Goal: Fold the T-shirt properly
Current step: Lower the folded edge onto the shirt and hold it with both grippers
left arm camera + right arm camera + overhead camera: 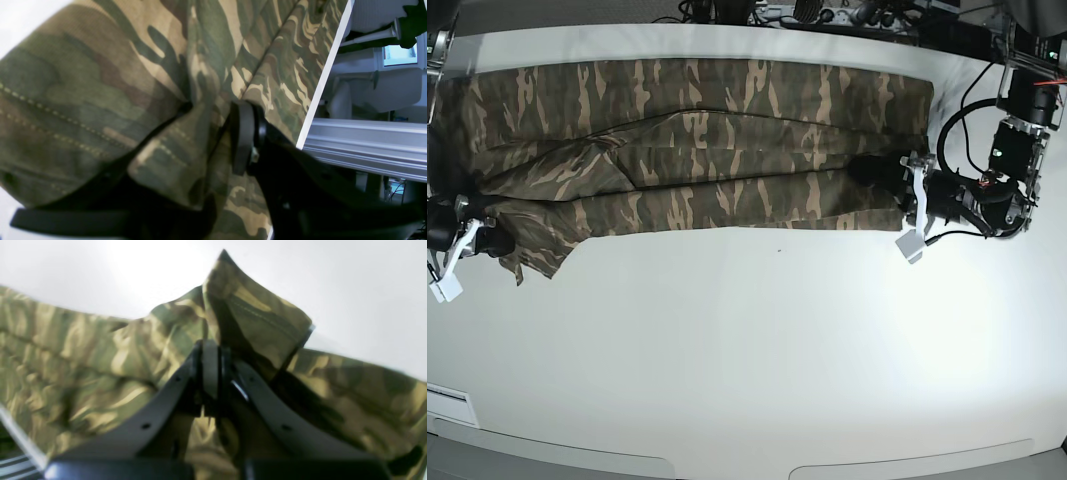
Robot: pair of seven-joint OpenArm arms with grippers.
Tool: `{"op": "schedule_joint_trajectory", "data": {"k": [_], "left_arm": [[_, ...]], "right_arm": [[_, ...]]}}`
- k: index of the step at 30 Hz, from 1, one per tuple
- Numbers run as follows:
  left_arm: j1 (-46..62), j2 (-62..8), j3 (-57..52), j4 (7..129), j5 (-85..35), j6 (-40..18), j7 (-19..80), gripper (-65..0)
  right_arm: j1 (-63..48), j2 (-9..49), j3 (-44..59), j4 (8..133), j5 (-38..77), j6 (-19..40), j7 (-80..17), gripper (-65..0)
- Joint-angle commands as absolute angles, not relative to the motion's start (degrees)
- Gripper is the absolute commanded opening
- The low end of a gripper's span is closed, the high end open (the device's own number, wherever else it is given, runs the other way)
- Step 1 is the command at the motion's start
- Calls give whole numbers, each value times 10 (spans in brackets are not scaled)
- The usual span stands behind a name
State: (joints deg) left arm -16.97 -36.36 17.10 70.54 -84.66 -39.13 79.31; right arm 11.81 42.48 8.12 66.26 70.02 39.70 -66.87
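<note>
- Cloth is filling both of my wrist views: the T-shirt (697, 140) is lying as a long camouflage band across the far half of the white desk (757, 350), running from one side to the other in the base view.
- My left fingers (186, 140) are sitting at the shirt's end on the right side of the base view, at its near corner, well in from the desk's edge.
- In the left wrist view I am seeing a bunch of stitched hem gathered between my two left fingers (243, 136); they are standing partly apart with the cloth loose in the gap, so I am not gripping the T-shirt there yet.
- My right fingers (213, 373) are sitting at the opposite end, on the left of the base view, where a loose flap of the shirt is hanging toward the near side of the desk.
- In the right wrist view my right fingers are pressed tight together, and a folded point of hemmed cloth is standing up just beyond their tips; they are closed on that fold of the T-shirt.
- Long creases are running lengthwise along the shirt's body, and the near long edge is lying roughly straight between my two grippers.
- A white tag (910, 245) on the left arm is resting just off the shirt's near corner.
</note>
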Motion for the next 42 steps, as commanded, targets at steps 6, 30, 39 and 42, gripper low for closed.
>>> {"op": "schedule_joint_trajectory", "data": {"k": [6, 30, 39, 42], "left_arm": [[-179, -373, 165, 714, -850, -400, 797, -448], [-180, -373, 165, 714, -850, -400, 797, -448], [-179, -373, 165, 714, -850, -400, 795, -448], [-179, -373, 165, 714, -850, -400, 795, -448]], "right_arm": [[130, 472, 88, 670, 806, 400, -735, -650], [129, 503, 88, 670, 850, 400, -800, -650], [95, 507, 88, 738, 850, 400, -800, -650], [62, 507, 88, 791, 850, 400, -800, -650]]}}
